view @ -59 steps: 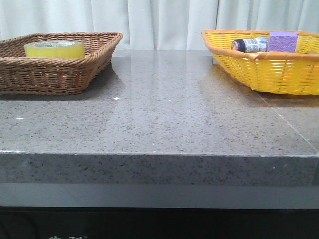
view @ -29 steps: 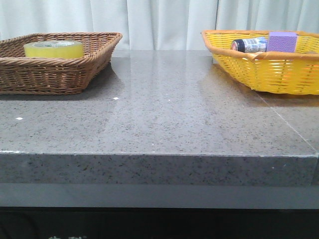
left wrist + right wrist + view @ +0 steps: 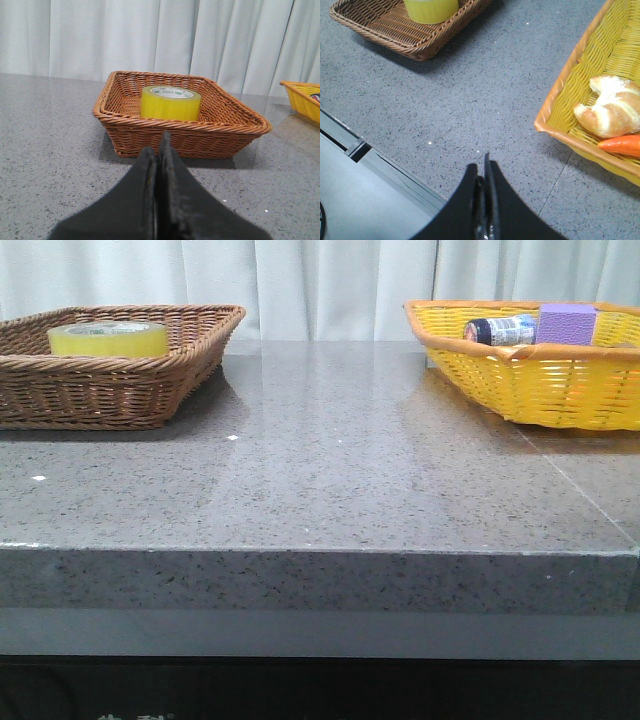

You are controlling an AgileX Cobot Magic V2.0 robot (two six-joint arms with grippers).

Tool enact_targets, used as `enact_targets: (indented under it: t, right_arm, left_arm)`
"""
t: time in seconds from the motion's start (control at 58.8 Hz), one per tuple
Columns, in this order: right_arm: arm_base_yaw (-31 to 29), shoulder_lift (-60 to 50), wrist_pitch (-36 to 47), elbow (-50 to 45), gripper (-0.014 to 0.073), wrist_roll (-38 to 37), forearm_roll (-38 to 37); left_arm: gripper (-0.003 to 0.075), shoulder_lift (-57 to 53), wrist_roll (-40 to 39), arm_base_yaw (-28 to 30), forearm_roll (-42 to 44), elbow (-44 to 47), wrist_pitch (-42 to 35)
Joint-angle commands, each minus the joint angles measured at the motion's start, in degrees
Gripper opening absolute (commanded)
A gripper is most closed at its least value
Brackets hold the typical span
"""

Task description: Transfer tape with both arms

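Tape (image 3: 170,102) lies flat, core upward, inside the brown basket (image 3: 150,135), straight ahead of the left pincer (image 3: 159,150), the nearer one. Both it and the right pincer (image 3: 484,172) are closed and empty. Only the right wrist view shows bread (image 3: 612,107) (yellow basket (image 3: 565,90)).

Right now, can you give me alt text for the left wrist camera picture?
A yellow roll of tape sits inside a brown wicker basket on a grey speckled table. The closed left gripper points toward it from short of the basket, with white curtains behind.
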State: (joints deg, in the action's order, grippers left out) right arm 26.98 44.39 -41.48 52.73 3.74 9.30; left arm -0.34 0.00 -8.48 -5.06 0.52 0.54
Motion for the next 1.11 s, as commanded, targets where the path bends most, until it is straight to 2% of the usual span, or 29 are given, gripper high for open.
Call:
enact_targets:
  t: [0.0,0.816,0.952,1.088]
  right_arm:
    - [-0.13,-0.42,3.62,1.46,-0.0067,0.07,0.39]
    - [-0.14,-1.24,4.18,0.69,-0.0067,0.07,0.46]
    - [-6.25,-8.0,7.76,-3.55,-0.0067,0.39,-1.22]
    - [-14.47,-18.08,17.03,-13.0,-0.0067,1.35,-2.18]
  left_arm:
    - [-0.002,-1.02,-0.76,0.17,-0.61,2.24,-4.17]
    - [-0.002,-1.02,-0.76,0.17,-0.61,2.24,-4.17]
    - [-0.002,-1.02,-0.76,0.17,-0.61,2.24,-4.17]
    - [-0.002,-1.02,-0.76,0.17,-0.61,2.24,-4.17]
